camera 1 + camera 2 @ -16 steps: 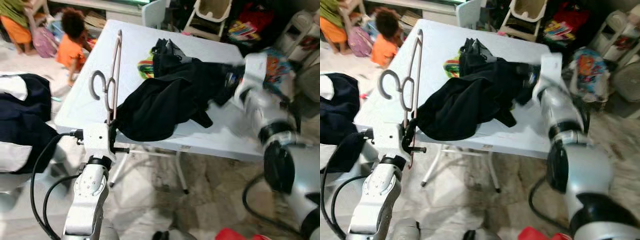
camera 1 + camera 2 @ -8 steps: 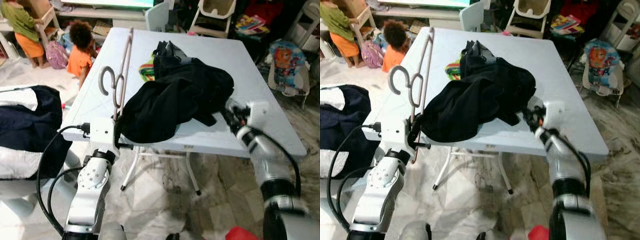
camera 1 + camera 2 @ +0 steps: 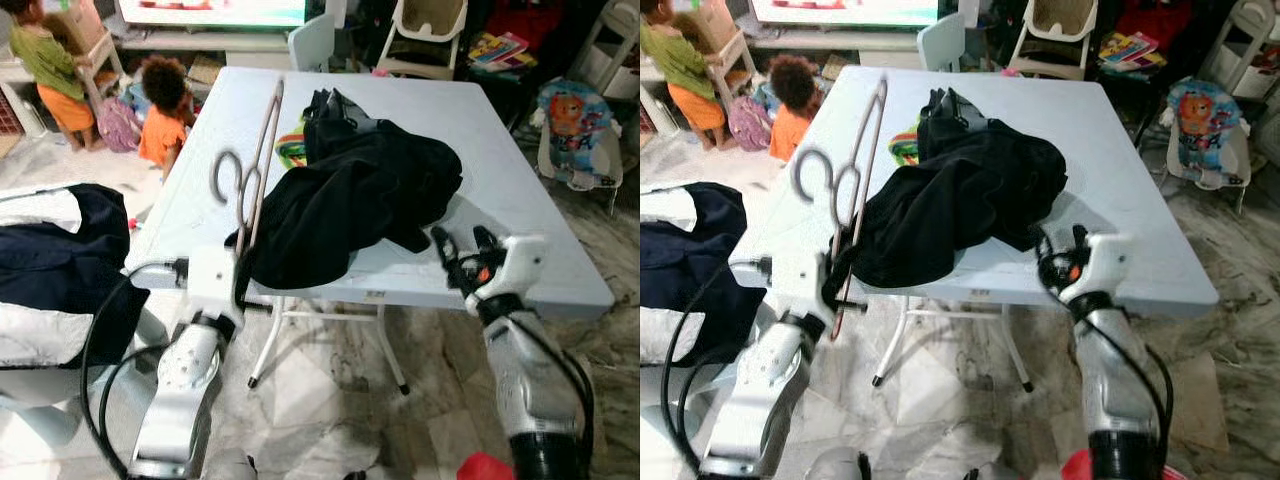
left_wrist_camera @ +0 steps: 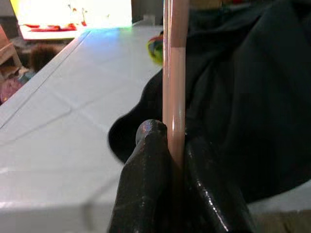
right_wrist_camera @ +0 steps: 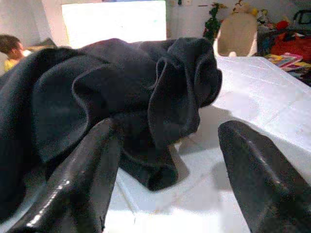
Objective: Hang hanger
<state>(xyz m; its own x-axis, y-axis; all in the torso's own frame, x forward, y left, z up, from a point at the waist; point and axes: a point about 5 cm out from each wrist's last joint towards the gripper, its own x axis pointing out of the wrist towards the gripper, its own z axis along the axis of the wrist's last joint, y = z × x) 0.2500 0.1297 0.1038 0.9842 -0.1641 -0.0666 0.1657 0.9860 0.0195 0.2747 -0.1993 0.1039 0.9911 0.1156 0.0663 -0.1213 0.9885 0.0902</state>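
Note:
A pinkish-grey hanger (image 3: pixel 252 185) stands upright over the near left of the white table (image 3: pixel 520 200), its hook (image 3: pixel 226 178) turned toward the left. My left gripper (image 4: pixel 171 160) is shut on the hanger's lower end (image 4: pixel 175 73) at the table's near left corner. A black garment (image 3: pixel 355 195) lies heaped on the table's middle, touching the hanger. My right gripper (image 3: pixel 462 246) stands open at the table's near edge, just right of the garment (image 5: pixel 121 102), with nothing between its fingers (image 5: pixel 82 179).
Something striped and colourful (image 3: pixel 291 145) peeks out from under the garment. Dark blue and white clothes (image 3: pixel 55 260) lie to my left. Two people (image 3: pixel 160 105) are on the floor beyond the table's left side. A white chair (image 3: pixel 430 30), toys and a bouncer (image 3: pixel 575 130) crowd the back right.
My right arm has drawn back from the garment to the table's near edge, gripper open and empty. The camera shifted; the left gripper keeps its hold on the hanger.

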